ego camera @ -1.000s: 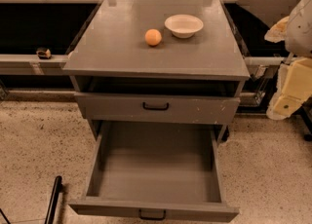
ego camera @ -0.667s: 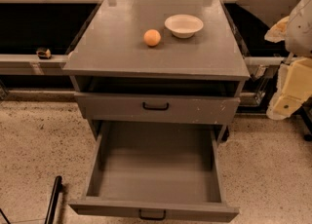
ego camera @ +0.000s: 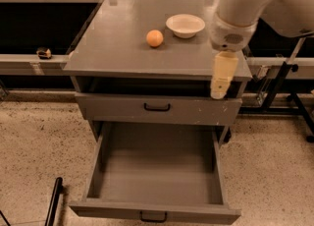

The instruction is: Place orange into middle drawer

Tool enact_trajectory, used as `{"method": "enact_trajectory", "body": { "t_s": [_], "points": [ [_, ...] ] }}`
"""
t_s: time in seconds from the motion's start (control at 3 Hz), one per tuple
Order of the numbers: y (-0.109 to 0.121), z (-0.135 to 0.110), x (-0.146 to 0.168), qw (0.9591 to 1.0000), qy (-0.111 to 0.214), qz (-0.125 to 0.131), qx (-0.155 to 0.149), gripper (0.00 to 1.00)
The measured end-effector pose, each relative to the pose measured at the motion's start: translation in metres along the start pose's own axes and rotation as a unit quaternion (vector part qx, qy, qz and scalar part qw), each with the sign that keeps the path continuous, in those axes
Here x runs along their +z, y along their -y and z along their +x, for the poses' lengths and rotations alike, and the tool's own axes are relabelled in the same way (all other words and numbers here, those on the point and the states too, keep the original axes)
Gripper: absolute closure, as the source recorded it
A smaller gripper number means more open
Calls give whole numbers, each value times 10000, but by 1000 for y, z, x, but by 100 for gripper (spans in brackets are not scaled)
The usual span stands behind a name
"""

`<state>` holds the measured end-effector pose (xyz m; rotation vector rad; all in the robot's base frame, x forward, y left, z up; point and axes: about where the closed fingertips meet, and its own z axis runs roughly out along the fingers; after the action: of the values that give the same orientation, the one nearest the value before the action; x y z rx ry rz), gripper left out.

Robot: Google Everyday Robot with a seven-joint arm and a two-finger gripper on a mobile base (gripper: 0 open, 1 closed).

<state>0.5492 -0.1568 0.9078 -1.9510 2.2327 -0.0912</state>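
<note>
Since the orange [ego camera: 154, 38] sits on the grey top [ego camera: 113, 48] of the cabinet and not in our gripper, we are at the first step: going to get it. The orange lies near the middle of the top, all by itself. Right below it, at the front, the upper drawer [ego camera: 157, 108] is shut. Under that, the middle drawer [ego camera: 157, 171] is pulled far out and has nothing in it, so it looks ready for the fruit. A white bowl [ego camera: 185, 25] sits just to the right of the orange, near it but not touching.

Far over on the right, our gripper [ego camera: 219, 91] hangs down from the big white arm [ego camera: 240, 4], in front of the right front edge of the top and well apart from the orange. We see nothing in it, and we cannot tell if it is open or shut.

Next, we think it must go left and back over the orange, stay off the bowl, and come down softly, as a round fruit can roll.

A second ago the arm was off at the right side. Now it has swung in over the cabinet. The orange, bowl and drawers have not moved.
</note>
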Motion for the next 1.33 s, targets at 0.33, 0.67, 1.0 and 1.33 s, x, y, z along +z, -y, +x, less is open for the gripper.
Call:
{"method": "enact_trajectory", "body": {
  "t_s": [0.33,0.67,1.0,1.33],
  "points": [
    [14,-35,32,9994,1,-189,-286,0],
    [22,-37,30,9996,107,-80,-244,0],
    [57,-34,29,9985,442,325,-81,0],
    [111,-46,12,9885,976,1157,13,0]
  ]
}}
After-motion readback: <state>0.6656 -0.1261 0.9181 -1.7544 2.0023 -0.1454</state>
